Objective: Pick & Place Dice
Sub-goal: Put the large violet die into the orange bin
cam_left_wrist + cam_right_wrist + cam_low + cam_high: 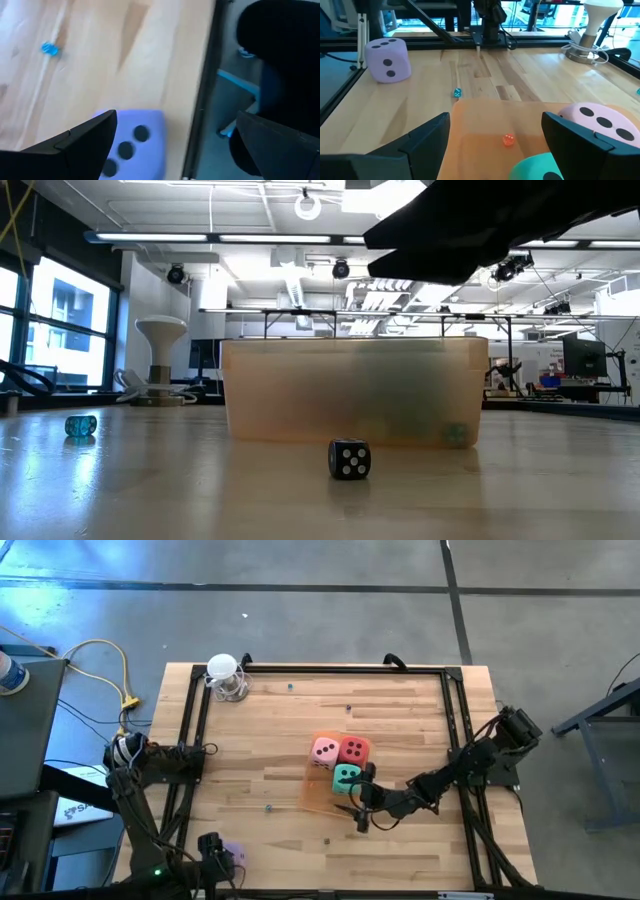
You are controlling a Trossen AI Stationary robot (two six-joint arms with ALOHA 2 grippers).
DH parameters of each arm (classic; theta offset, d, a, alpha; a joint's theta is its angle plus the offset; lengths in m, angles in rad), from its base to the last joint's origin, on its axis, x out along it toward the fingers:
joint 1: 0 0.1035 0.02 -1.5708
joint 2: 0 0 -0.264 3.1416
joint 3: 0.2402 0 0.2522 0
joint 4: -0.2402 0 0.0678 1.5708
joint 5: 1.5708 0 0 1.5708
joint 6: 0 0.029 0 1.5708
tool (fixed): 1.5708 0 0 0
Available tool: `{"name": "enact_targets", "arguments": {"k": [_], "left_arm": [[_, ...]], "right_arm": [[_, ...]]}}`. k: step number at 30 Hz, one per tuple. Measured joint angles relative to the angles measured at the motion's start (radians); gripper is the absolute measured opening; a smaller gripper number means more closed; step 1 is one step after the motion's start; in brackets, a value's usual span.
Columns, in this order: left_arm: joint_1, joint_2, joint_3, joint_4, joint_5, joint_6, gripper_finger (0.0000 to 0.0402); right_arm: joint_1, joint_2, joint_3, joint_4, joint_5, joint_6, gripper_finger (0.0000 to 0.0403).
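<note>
Four large soft dice show: the pink die (324,750), the red die (354,749) and the teal die (346,777) sit clustered together on the orange tray (316,795) near the middle of the table (400,700), while the lilac die (388,60) stands alone at the table's near left corner. In the left wrist view the lilac die lies just past the left gripper (212,845), whose fingers are spread wide with nothing between them.

The right gripper (358,810) hovers at the near edge of the tray, just beside the teal die, its fingers parted and empty.

Several tiny dice lie scattered on the wood: a black one (349,459) in front of the tray, a clear blue one (80,424) off to the side, and a small orange one (508,140) on the tray floor.

One white lamp-like stand (224,677) sits at the far left corner with its cable. No readable writing shows anywhere. In the low view the right arm's dark bulk (480,225) hangs over the tray.
</note>
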Motion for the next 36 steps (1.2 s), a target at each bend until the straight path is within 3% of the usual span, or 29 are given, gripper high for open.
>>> {"name": "enact_targets", "arguments": {"k": [5, 36], "left_arm": [[-0.005, 0.001, -0.037, -0.032, 0.007, -0.077, 0.0400], [0.030, 0.005, -0.039, -0.038, -0.080, -0.059, 0.0400]], "right_arm": [[0.001, 0.000, 0.000, 0.000, 0.000, -0.019, 0.0306], [0.001, 0.000, 0.000, 0.000, 0.000, -0.019, 0.0306]]}}
